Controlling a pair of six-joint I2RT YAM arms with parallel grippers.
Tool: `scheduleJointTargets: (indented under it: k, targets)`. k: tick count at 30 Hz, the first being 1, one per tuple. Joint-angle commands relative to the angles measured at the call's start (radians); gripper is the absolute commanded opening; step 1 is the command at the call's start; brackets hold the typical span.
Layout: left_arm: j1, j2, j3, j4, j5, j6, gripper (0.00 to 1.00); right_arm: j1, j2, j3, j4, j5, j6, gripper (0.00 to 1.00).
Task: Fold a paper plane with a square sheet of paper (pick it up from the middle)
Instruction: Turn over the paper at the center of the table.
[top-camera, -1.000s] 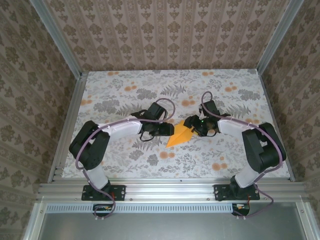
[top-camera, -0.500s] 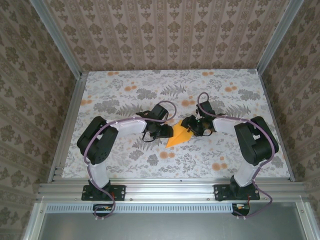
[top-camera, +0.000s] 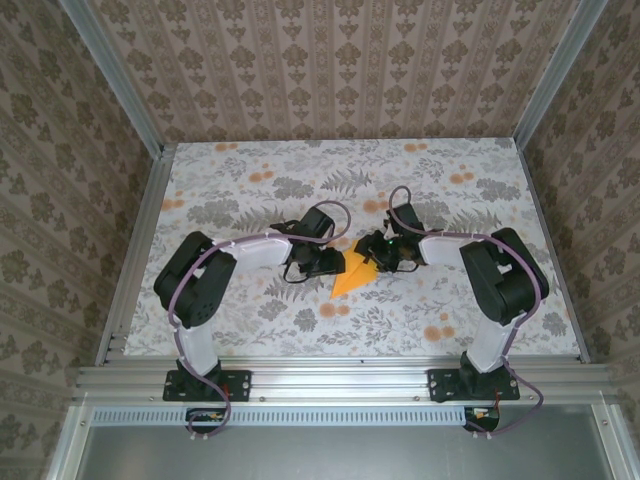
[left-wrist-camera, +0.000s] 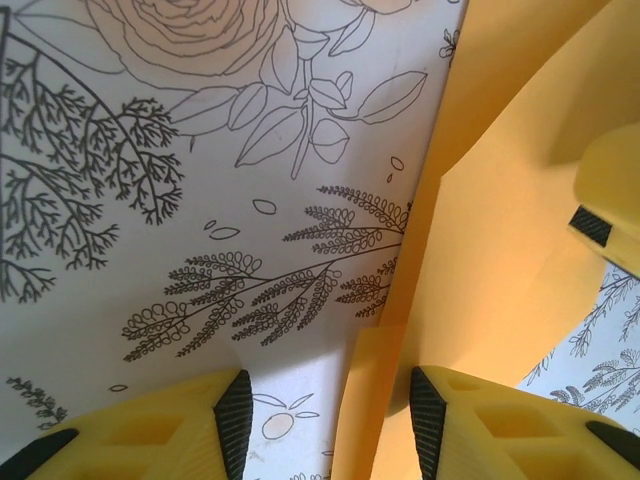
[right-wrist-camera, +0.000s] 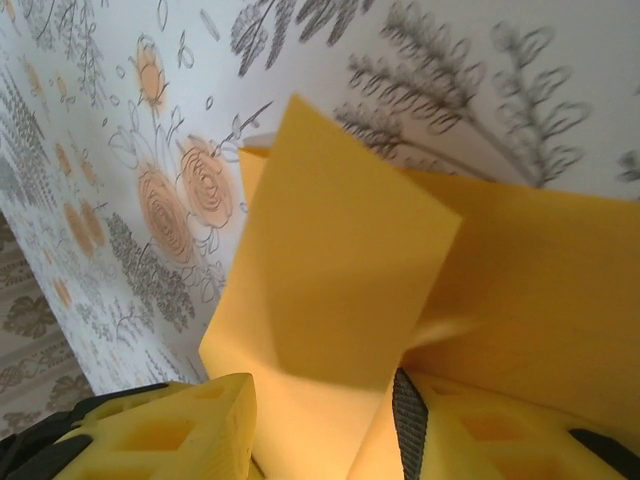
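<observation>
Top view: the square sheet of paper (top-camera: 347, 276), a creased bright-orange triangle, lies mid-frame on the table (top-camera: 250, 180). Its upper edge is hidden under the left gripper (top-camera: 336, 262) and right gripper (top-camera: 375, 262), whose finger gaps are too small to read here.
Left wrist: fingers (left-wrist-camera: 233, 420) spread, with a folded edge standing between them.
Right wrist: fingers (right-wrist-camera: 170, 430) spread astride a raised flap.

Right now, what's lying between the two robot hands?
The folded orange sheet of paper lies there, seen in the top view between the left hand and the right hand.

Matt, creased square sheet of paper (top-camera: 345, 278); smooth printed table (top-camera: 420, 300).
</observation>
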Motion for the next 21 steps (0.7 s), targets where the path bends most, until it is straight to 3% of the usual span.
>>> scheduleJointTargets:
  k: [1, 4, 7, 12, 16, 21]
  targets:
    - [0.001, 0.022, 0.001, 0.026, 0.033, -0.013, 0.48, 0.021, 0.024, 0.01, 0.037, -0.039, 0.039, 0.41]
    - [0.006, 0.007, -0.014, 0.04, 0.041, -0.022, 0.48, 0.027, 0.035, 0.004, 0.075, -0.051, 0.052, 0.35]
    - [0.026, -0.035, -0.037, 0.051, 0.046, -0.03, 0.49, 0.029, 0.03, 0.0, 0.099, -0.049, 0.043, 0.21]
    - [0.094, -0.137, -0.095, 0.061, 0.064, -0.041, 0.55, 0.028, -0.021, 0.022, 0.008, 0.004, -0.053, 0.01]
    - [0.172, -0.22, -0.115, 0.02, 0.077, 0.017, 0.63, 0.033, -0.093, 0.109, -0.233, 0.064, -0.225, 0.0]
    - [0.296, -0.326, -0.152, -0.044, 0.032, 0.068, 0.76, 0.076, -0.157, 0.288, -0.645, 0.262, -0.449, 0.0]
